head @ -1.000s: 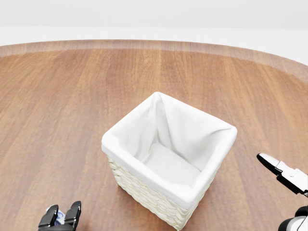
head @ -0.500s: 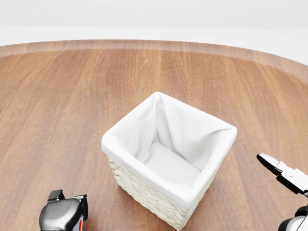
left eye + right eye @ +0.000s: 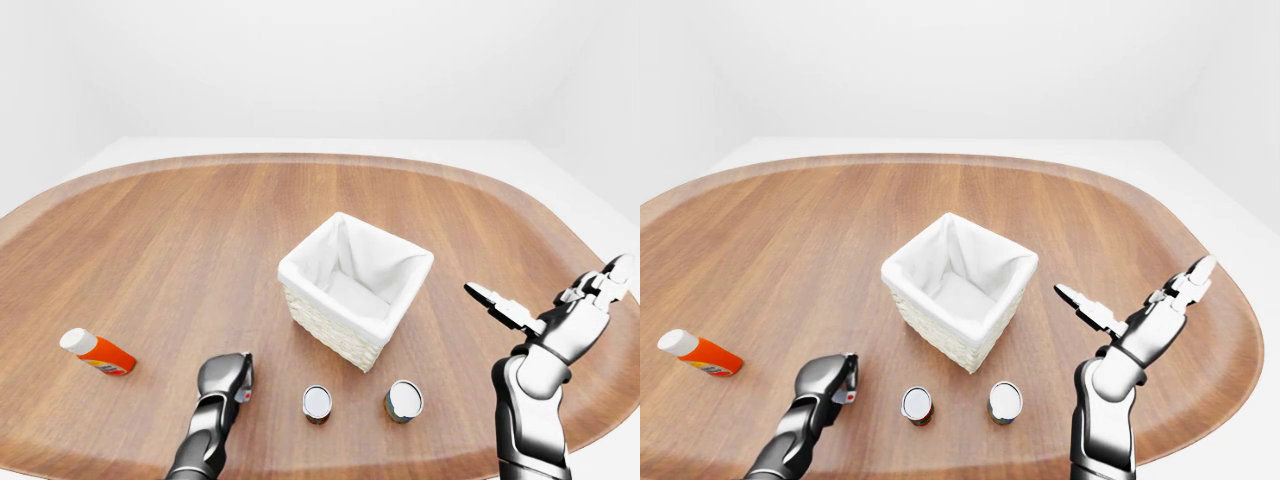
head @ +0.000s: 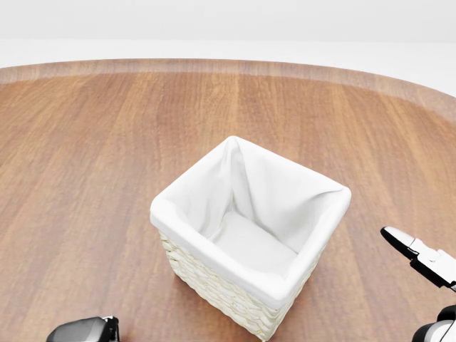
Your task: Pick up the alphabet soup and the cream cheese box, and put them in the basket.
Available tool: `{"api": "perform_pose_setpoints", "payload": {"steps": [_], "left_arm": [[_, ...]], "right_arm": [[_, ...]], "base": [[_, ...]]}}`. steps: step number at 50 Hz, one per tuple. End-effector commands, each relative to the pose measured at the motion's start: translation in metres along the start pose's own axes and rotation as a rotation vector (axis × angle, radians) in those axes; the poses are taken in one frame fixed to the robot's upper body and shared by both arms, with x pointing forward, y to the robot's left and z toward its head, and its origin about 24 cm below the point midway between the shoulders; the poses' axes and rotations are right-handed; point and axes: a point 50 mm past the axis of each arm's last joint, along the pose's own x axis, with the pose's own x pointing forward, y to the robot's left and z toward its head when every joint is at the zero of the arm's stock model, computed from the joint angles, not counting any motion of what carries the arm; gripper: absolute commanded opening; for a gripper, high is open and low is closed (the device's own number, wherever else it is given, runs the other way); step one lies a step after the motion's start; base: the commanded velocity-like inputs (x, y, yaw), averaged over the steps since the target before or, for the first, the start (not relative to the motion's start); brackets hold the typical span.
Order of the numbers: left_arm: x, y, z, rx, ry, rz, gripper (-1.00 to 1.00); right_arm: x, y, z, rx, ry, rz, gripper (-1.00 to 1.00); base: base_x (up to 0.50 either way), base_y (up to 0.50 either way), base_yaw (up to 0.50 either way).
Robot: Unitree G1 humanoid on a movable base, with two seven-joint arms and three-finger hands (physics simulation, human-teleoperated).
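The white-lined wicker basket (image 3: 322, 241) stands at the middle of the wooden table, with nothing inside it. Two upright cans sit below it in the left-eye view: one with a reddish side (image 3: 317, 403), likely the alphabet soup, and a darker one (image 3: 404, 400). My left hand (image 3: 232, 378) rests low on the table left of the cans, fingers curled over a small box, likely the cream cheese box (image 3: 244, 396); only a red and white edge shows. My right hand (image 3: 548, 300) hovers open to the right of the basket, holding nothing.
An orange bottle with a white cap (image 3: 97, 352) lies on its side at the far left of the table (image 3: 180, 230). The table's rounded edge runs along the far side, behind the basket.
In the head view my left hand has turned over and dropped toward the bottom edge, covering the small thing seen between its fingers earlier. The right hand and basket have not moved.
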Motion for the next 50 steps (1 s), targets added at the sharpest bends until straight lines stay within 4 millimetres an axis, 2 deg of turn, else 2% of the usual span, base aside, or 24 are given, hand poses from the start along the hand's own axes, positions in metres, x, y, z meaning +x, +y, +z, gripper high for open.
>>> {"api": "perform_pose_setpoints", "payload": {"steps": [1,20,23,30,37,50], "left_arm": [[-0.039,-0.031,-0.020,-0.027,0.057,-0.093,-1.00],[-0.062,0.021,-0.008,-0.018,0.029,0.122,-1.00],[-0.062,0.035,-0.002,-0.034,0.038,0.229,-1.00],[-0.067,0.042,0.003,-0.031,0.012,0.220,-1.00],[-0.082,0.067,0.007,-0.049,0.001,0.303,-1.00],[-0.081,0.077,0.011,-0.036,-0.002,0.285,-1.00]], "right_arm": [[0.000,0.000,-0.002,-0.004,0.007,-0.001,1.00],[0.000,0.000,-0.001,-0.002,0.005,0.000,1.00],[0.000,0.000,-0.001,0.000,0.003,-0.001,1.00],[0.000,0.000,-0.001,0.000,0.003,-0.001,1.00],[0.000,0.000,0.000,0.001,0.000,-0.001,1.00],[0.000,0.000,0.000,0.001,0.000,-0.001,1.00]], "base": [[0.00,0.00,0.00],[0.00,0.00,0.00],[0.00,0.00,0.00],[0.00,0.00,0.00],[0.00,0.00,0.00],[0.00,0.00,0.00]]}}
